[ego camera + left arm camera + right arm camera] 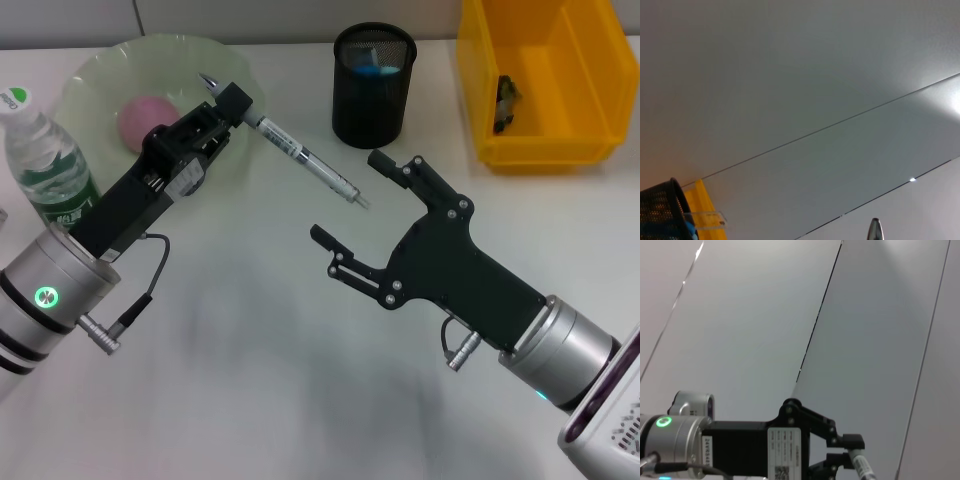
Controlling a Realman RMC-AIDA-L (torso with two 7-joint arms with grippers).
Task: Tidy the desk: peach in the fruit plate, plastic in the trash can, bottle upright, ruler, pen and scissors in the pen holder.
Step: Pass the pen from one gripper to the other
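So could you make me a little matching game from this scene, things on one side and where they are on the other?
Things:
1. pen
2. peach
3. bottle
4. dark scrap

Places:
A. lying in the pale green fruit plate
B. standing upright on the desk by the plate
C. inside the yellow bin
D. clamped in the left pincer, up off the desk

Pairs: 1-D, 2-A, 3-B, 4-C

The right pincer is open and holds nothing. The black mesh pen holder stands behind it.
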